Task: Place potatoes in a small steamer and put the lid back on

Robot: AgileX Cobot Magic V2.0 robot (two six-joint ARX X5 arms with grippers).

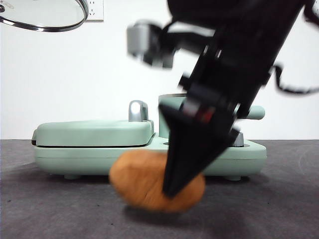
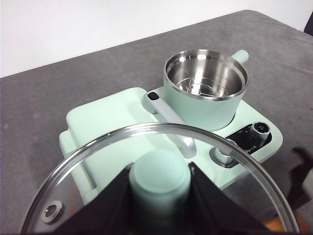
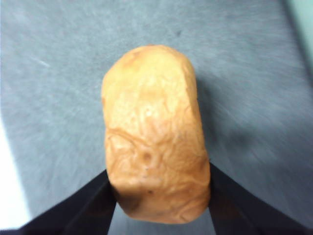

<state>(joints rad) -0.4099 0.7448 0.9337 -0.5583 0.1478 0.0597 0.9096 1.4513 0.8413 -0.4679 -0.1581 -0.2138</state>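
Though half hidden by fingers, potato

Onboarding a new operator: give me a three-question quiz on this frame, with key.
1. True or false: the lid sits on the small steamer.
2. Which end effector is shut on the potato? A) left B) right
3. Fill in: the small steamer's inside holds ____.

Key:
1. False; the left end effector grips its knob, holding it up and away from the pot.
2. B; the right end effector clamps it, apparently just off the table.
3. Nothing; only bare steel shows.
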